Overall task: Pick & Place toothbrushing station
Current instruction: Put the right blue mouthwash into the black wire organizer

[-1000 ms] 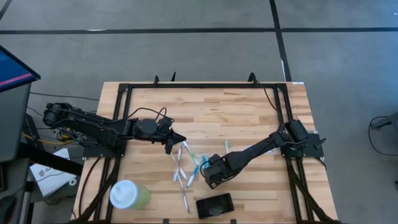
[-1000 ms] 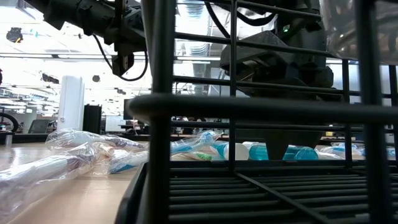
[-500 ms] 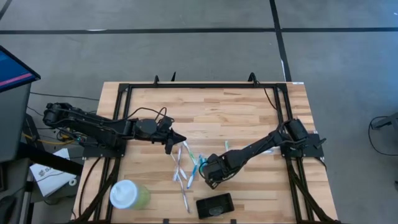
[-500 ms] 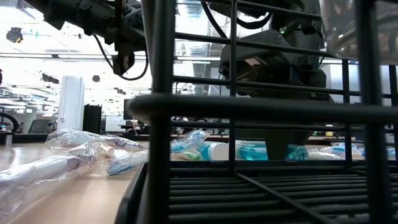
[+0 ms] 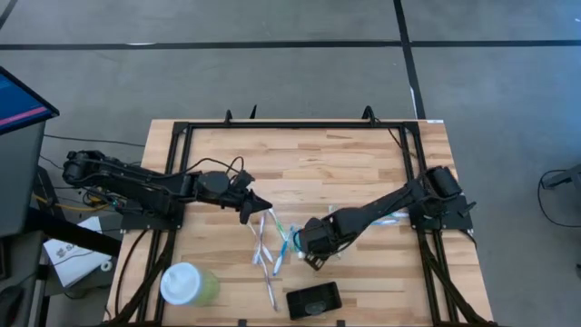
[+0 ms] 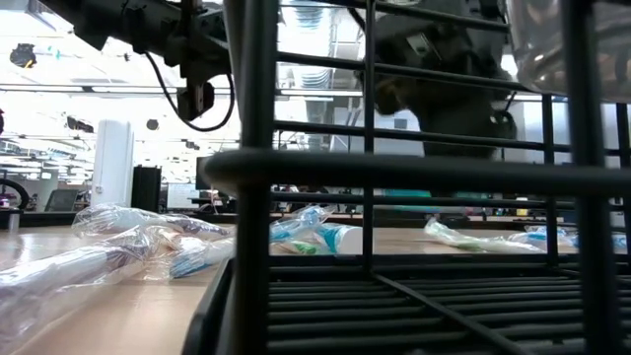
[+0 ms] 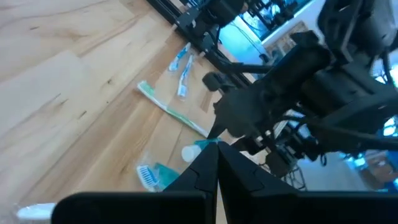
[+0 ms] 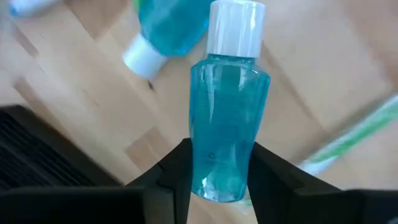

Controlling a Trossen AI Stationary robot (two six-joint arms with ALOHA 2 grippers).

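Observation:
The black holder (image 5: 313, 300) lies flat near the table's front edge. Slim toothbrushes (image 5: 270, 243) lie scattered on the wood at mid-table. My right gripper (image 5: 309, 249) hangs just right of them, above the holder's far side, shut on a teal bottle (image 8: 227, 106) with a white cap (image 8: 235, 28). A second teal bottle (image 8: 169, 28) lies on its side on the table below. A green toothbrush (image 7: 171, 109) rests flat nearby. My left gripper (image 5: 258, 205) hovers shut with nothing in it, left of the brushes. My right gripper pinches the teal bottle between its two fingers, on the bottle's sides near the base end (image 8: 205, 171). The fingers come from above, pointing steeply down. The cap end sticks out past them, and the bottle hangs clear of the table.
A pale green cup with a white lid (image 5: 186, 284) stands at the front left. A black frame (image 5: 300, 125) borders the table's far and side edges. Bare wood spreads across the far half. Dark wire bars (image 6: 256, 177) fill the low view's foreground.
My right gripper has risen, taking the teal bottle off the table where it lay beside the other one. The bottle is now lifted clear, and the other bottle stays on the wood.

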